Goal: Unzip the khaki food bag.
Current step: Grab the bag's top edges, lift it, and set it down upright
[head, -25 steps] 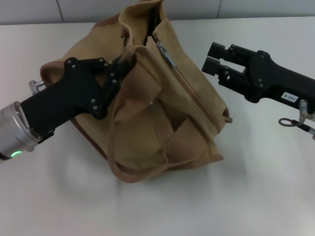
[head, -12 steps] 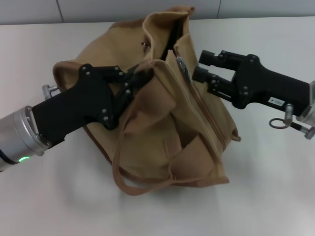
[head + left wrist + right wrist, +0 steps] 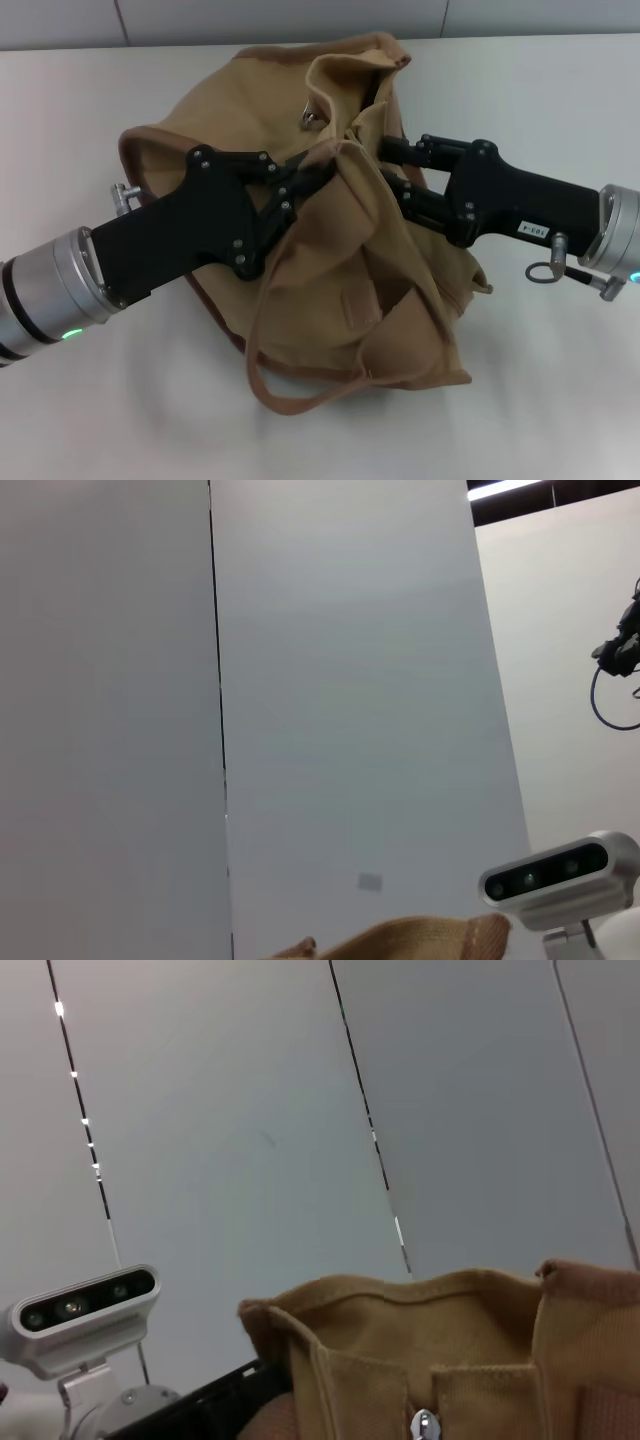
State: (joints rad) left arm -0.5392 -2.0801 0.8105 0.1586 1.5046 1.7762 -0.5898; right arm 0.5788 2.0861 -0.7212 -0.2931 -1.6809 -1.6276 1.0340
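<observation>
over the last second the right gripper (image 3: 388,168) has moved from open air at the right of the head view into the folds at the bag's top, centre of the frame. the khaki food bag (image 3: 330,250) has shifted too: it now sits more slumped and bunched on the white counter (image 3: 560,400), its top edge nearer the upper centre. the left gripper (image 3: 318,175) has slid rightward with the bag, its jaws pinching a ridge of canvas at the upper middle. judgement: left holds the fabric taut, right is reaching for the zipper pull; the actual unzip is probably only starting, though a dark gap at the mouth suggests the top is partly open.

hard to make out:
- right jaws are largely visible in the head view, at the bag's top folds; they are part open, not yet closed on anything.
- the zipper line is hidden in the head view. the right wrist view shows a small silver pull (image 3: 424,1424) at the bottom edge, cut off.
- left wrist view shows a sliver of tan canvas at the bottom, wall panels and a silver camera at the lower right; none of its own jaws.
- one handle (image 3: 262,345) loops loose at lower centre; the other is not clearly traceable.
</observation>
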